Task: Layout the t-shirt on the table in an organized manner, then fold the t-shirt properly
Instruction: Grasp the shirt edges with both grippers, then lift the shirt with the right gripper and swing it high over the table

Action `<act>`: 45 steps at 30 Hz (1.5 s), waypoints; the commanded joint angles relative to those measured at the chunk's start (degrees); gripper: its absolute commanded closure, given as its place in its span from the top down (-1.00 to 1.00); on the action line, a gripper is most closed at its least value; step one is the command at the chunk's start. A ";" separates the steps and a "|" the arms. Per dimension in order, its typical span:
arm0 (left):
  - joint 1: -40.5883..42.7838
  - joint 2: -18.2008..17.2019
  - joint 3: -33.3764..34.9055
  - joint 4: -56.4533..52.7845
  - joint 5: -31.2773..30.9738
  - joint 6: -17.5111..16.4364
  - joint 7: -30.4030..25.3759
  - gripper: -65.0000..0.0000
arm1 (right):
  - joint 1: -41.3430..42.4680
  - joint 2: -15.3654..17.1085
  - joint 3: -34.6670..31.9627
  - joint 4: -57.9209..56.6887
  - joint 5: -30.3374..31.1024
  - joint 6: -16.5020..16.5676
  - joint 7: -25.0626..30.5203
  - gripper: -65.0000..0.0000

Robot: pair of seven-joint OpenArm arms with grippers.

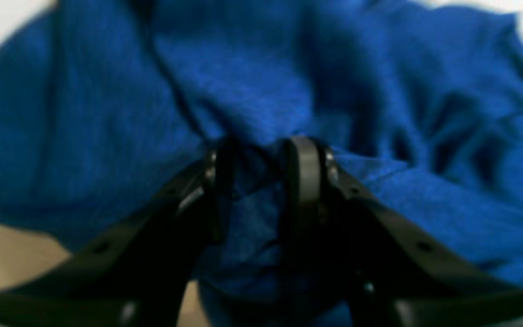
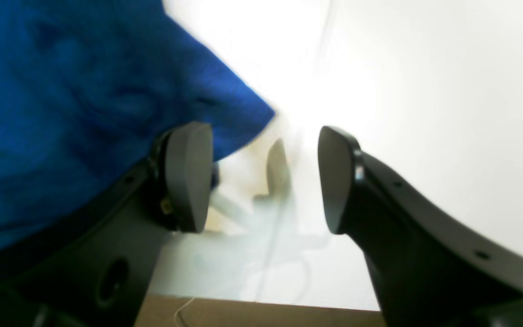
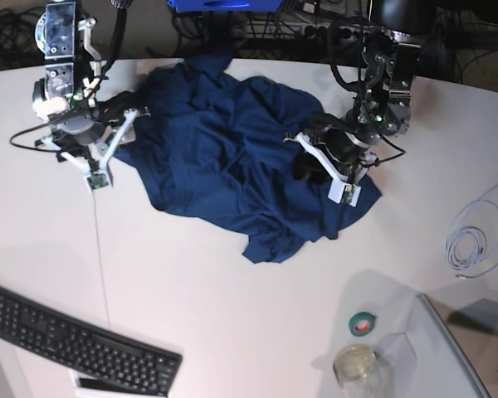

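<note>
The left claw has its fingers a little apart with a ridge of the t-shirt bunched between them; whether they pinch that cloth or merely straddle it I cannot tell. From above, this claw sits on the shirt's 3 o'clock side. The right claw is spread wide with nothing between its fingers; one pad lies just beside a cloth edge at the shirt's 9 o'clock side. The navy shirt lies crumpled across the far middle of the white tabletop. At 7 o'clock rests a keyboard, at 4 o'clock a coiled cable, and at 5 o'clock a tape roll.
</note>
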 commanded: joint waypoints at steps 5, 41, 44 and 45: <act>-1.89 -0.30 0.18 -3.40 -0.53 -0.33 -1.22 -0.38 | -0.17 0.06 -0.54 -3.23 3.57 -0.11 0.77 0.07; 0.75 -0.04 -7.12 8.64 7.91 -0.33 -0.96 -0.36 | 4.40 0.41 -0.01 15.06 9.20 5.87 -12.41 -0.99; 0.13 -0.04 -7.21 13.39 7.91 -0.59 2.21 -0.35 | 5.02 0.50 -0.27 14.80 9.20 5.87 -13.47 -0.99; -1.10 0.05 -5.89 14.80 7.91 -0.59 5.37 -0.35 | 4.93 0.50 -0.45 14.80 9.20 5.87 -13.38 -0.99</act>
